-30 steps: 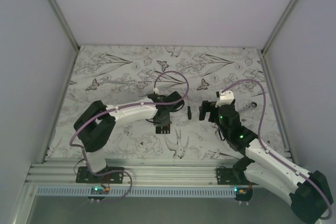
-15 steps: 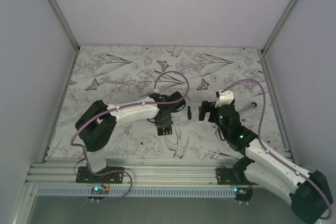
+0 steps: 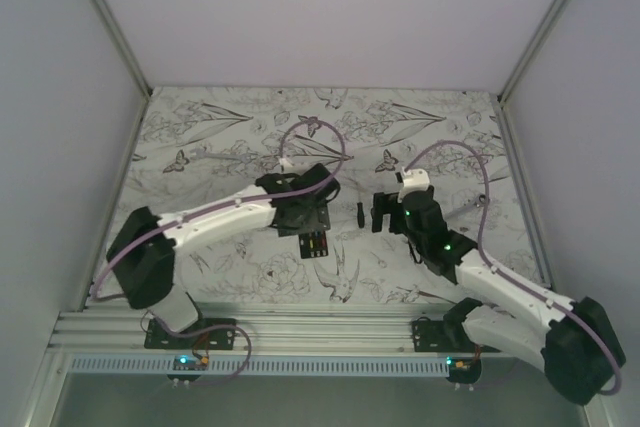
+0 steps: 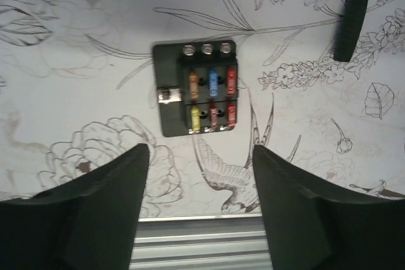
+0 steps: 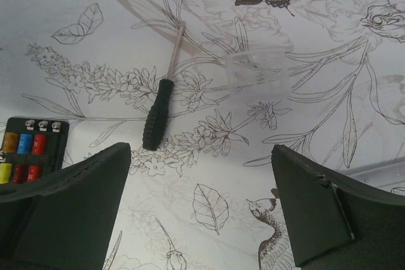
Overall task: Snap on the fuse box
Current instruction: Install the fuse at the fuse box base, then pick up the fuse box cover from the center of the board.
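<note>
The fuse box is a flat black square block with red, yellow, orange and blue fuses in its slots. It lies on the flower-print mat, in front of the left arm. My left gripper hangs above and just beyond it, open, with nothing between its fingers. From above, that gripper sits just beyond the box. My right gripper is open over bare mat, and the fuse box shows at its left edge. A clear plastic cover lies ahead of it.
A black-handled screwdriver lies on the mat between the two grippers; its handle also shows in the left wrist view. The metal rail runs along the near table edge. Grey walls enclose the mat.
The left gripper has opened and risen off the fuse box, which stays flat on the mat. The left elbow has moved out to the left and the right arm has shifted slightly left.
</note>
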`<state>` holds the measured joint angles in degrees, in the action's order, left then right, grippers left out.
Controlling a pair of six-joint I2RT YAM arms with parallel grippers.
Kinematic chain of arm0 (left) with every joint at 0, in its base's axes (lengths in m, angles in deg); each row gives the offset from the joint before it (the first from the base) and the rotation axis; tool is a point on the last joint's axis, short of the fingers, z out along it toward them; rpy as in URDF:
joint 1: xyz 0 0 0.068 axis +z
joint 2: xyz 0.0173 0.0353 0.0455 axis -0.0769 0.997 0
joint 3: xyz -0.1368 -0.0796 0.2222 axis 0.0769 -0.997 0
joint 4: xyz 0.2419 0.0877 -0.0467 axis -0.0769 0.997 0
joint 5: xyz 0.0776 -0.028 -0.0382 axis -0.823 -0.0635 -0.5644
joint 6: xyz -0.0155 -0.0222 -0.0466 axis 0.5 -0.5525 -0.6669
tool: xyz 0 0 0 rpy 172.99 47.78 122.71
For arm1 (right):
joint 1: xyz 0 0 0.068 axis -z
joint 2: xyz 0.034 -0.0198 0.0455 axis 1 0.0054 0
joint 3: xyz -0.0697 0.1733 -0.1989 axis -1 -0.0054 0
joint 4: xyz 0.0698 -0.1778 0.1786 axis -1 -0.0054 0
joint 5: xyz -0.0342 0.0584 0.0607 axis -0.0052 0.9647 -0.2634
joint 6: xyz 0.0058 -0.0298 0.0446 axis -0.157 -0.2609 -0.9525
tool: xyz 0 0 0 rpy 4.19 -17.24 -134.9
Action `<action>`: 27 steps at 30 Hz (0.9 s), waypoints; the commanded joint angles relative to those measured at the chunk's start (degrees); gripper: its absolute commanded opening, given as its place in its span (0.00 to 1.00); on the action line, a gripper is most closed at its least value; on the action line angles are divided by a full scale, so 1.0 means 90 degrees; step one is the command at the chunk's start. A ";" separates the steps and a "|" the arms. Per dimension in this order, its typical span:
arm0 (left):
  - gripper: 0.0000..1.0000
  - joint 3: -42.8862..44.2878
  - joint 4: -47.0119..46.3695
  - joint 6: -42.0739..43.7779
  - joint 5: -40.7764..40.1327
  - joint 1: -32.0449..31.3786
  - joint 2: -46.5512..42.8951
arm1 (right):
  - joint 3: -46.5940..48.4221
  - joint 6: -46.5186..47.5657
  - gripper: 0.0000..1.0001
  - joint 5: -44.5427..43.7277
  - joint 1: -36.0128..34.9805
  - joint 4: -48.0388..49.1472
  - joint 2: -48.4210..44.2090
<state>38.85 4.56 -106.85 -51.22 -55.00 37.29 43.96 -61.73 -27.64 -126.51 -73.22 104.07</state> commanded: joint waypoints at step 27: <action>1.00 -0.2791 -0.0440 0.1521 0.1061 0.1884 -0.2301 | 0.4017 -0.0760 0.99 -0.1256 0.1148 -0.1528 0.5373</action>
<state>15.31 0.10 -94.76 -42.48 -38.91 18.40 77.03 -66.58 -35.55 -117.11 -83.75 149.66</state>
